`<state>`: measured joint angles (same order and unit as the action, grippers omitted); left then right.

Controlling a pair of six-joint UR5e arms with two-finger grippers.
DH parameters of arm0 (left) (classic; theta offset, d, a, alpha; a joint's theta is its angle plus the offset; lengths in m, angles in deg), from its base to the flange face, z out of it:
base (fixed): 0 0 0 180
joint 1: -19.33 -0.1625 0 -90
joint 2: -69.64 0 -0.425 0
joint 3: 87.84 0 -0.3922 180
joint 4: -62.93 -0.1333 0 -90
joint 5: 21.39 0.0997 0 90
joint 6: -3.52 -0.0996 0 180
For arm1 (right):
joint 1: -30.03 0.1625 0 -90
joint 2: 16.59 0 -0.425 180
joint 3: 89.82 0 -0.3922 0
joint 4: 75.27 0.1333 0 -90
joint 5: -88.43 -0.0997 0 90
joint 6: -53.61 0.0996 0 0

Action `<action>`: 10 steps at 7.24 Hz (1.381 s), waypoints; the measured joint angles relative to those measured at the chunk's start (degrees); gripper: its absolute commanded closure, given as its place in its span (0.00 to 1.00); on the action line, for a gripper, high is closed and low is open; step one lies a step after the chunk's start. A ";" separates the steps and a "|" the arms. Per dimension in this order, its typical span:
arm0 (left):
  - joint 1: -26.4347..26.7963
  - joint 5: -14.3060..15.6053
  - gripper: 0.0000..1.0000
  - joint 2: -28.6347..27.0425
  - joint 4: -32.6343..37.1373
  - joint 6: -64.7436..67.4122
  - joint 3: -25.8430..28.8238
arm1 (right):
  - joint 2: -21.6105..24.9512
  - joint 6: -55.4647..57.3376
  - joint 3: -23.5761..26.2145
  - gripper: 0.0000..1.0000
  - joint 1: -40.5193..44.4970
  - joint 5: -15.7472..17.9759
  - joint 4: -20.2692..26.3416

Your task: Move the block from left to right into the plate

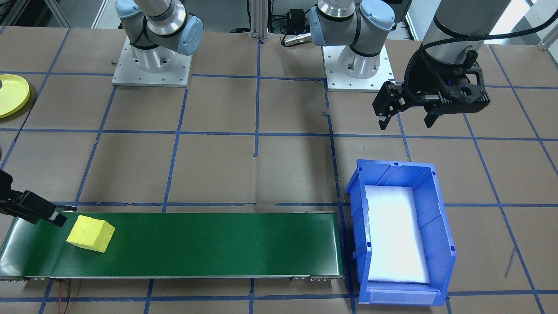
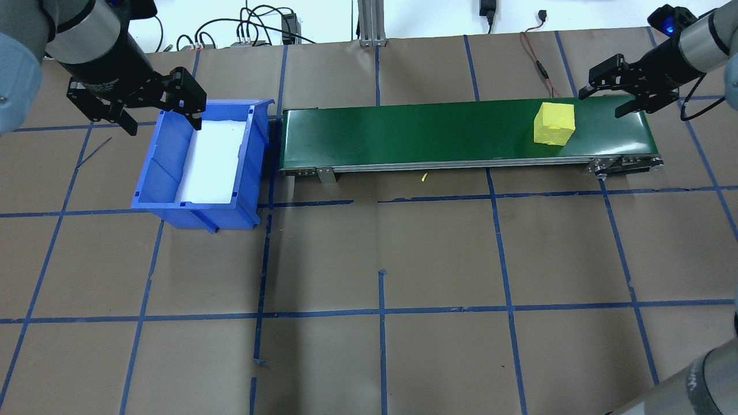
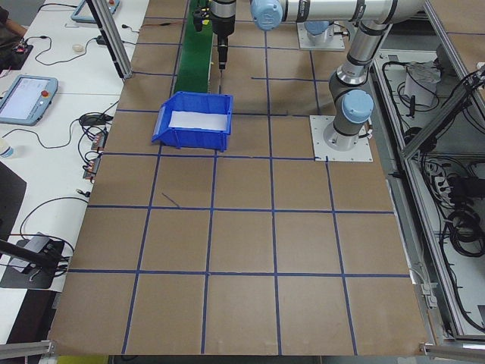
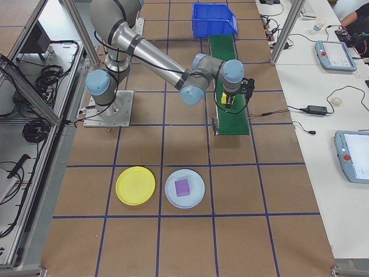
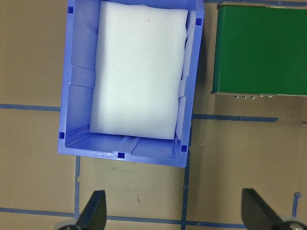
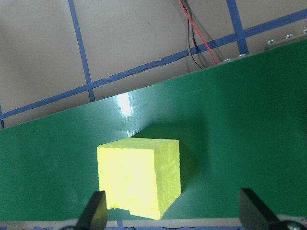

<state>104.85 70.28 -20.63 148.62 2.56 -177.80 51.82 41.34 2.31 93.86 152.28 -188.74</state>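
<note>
right gripper (image 2: 625, 99) hangs with jaws spread and empty, the block (image 2: 554, 123) at its 8 o'clock on the belt (image 2: 403, 135). left gripper (image 2: 147, 106), also spread, hovers over the bin (image 2: 173, 190). the block looks like light, soft, crumbly foam, a rough cube; grip its flat opposite sides. the smooth round plate (image 4: 135, 185) sits well apart.

Bright, even overhead light; sharp views, glare on the green belt (image 6: 124, 103).
</note>
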 measured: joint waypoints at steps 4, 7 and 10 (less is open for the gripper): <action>-0.01 -0.07 0.00 0.00 -0.08 0.00 -0.05 | -3.34 -0.15 0.65 0.05 0.07 -3.26 -1.83; -0.01 -0.09 0.00 0.00 -0.14 0.00 -0.05 | -5.83 -0.35 0.68 0.19 0.06 -1.72 -4.77; -0.01 -0.09 0.00 0.00 -0.17 0.00 -0.05 | -5.99 -0.40 0.35 0.58 -0.09 2.82 -5.89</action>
<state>104.85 70.19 -20.62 148.44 2.56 -177.84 45.83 40.94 2.66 93.77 155.10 -194.64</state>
